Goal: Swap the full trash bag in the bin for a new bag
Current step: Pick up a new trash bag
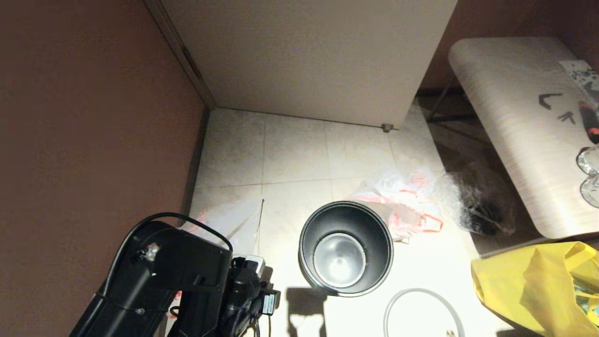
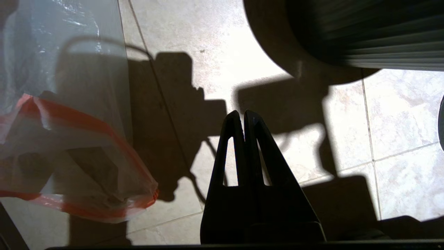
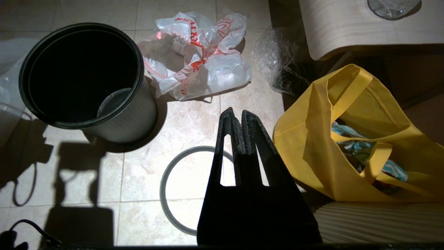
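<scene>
The robot's left arm [image 1: 154,276] is a bulky matte-black housing with rounded corners, a thin black cable [image 1: 187,220] looping over its top and a small white-labelled module near the wrist. Each end effector, left [image 2: 244,116] and right [image 3: 236,114], ends in two slim black tapering fingers with triangular cut-outs.

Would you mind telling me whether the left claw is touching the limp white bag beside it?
Apart. The left wrist view shows the shut left claw over bare floor tile, with a stretch of shadowed floor between it and the new bag.
</scene>
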